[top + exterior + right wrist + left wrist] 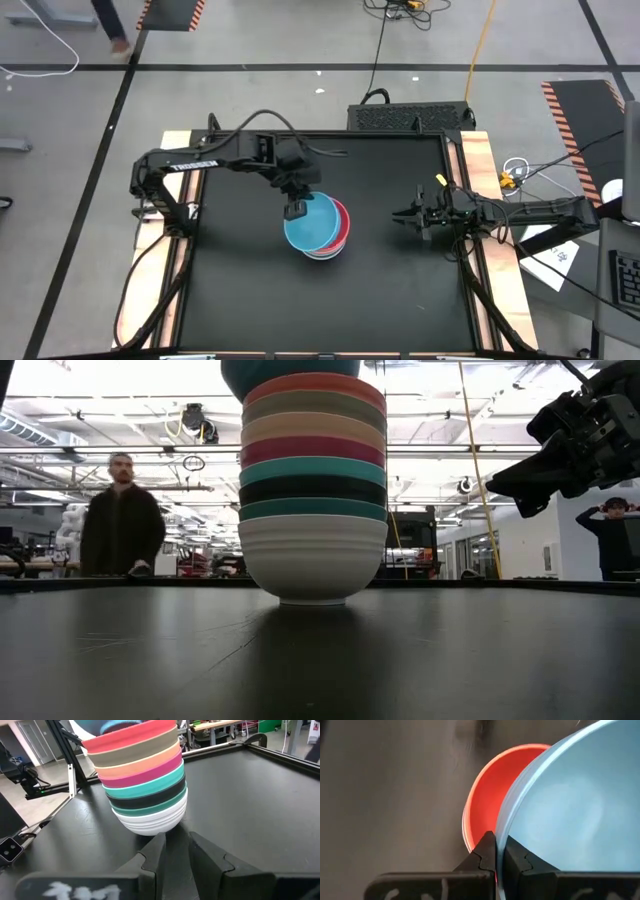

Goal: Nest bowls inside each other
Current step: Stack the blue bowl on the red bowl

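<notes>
Looking down, high view: the light blue bowl [311, 222] is held by its rim in the left gripper [295, 209], just over the stack of bowls [334, 240], offset from it so that a crescent of the red bowl [343, 222] shows on the far side from the left gripper.
Step, high view: the blue bowl is judged best shifted away from the left gripper until that crescent closes, then lowered level.
Right arm, high view: the right gripper [408, 216] waits well apart from the stack, fingers slightly parted, holding nothing.
Open room, high view: bare bench [250, 300] lies all round the stack; its raised edges are far off.
Low view: the stack stands upright on the white bowl [312, 555], with the blue bowl's underside just above the red rim; a person [122, 520] stands well behind the bench.
Left wrist view: the fingers are clamped together on the blue rim, one inside, one outside; the red bowl lies beyond and beneath.
Release, left wrist view: the outer finger is judged likely to catch the red rim, so opening is advised before the bowl is fully seated.
Right wrist view: the stack is upright, only looking aslant from the camera's tilt; a gentle drop is advised.
</notes>
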You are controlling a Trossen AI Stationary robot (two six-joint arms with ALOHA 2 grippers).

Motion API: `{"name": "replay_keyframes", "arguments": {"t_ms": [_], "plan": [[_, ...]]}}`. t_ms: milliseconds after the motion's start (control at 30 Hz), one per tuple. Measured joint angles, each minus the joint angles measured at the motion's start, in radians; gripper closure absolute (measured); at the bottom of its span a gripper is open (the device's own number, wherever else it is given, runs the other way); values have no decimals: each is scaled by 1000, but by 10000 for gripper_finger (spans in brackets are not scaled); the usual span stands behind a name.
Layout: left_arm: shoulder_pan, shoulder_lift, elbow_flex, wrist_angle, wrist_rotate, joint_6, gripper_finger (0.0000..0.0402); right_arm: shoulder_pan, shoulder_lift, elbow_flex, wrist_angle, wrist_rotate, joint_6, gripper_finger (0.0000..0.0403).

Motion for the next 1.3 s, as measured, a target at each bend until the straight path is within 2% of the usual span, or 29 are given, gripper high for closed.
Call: {"name": "replay_keyframes", "arguments": {"t_ms": [333,433,667,800,900,1300], "plan": [[21,15,32,-93,-16,0,397,0,0,0,3,0,-16,330],[21,58,135,-163,-37,5,397,0,0,0,3,0,-26,330],[3,243,425,-342,-46,37,397,0,0,0,6,0,-26,330],[16,345,514,-456,-44,26,397,0,1,0,0,-2,-26,330],[22,376,530,-475,-29,21,397,0,0,0,-3,-4,-26,330],[1,374,529,-476,24,-31,397,0,1,0,-17,-5,-34,330]]}}
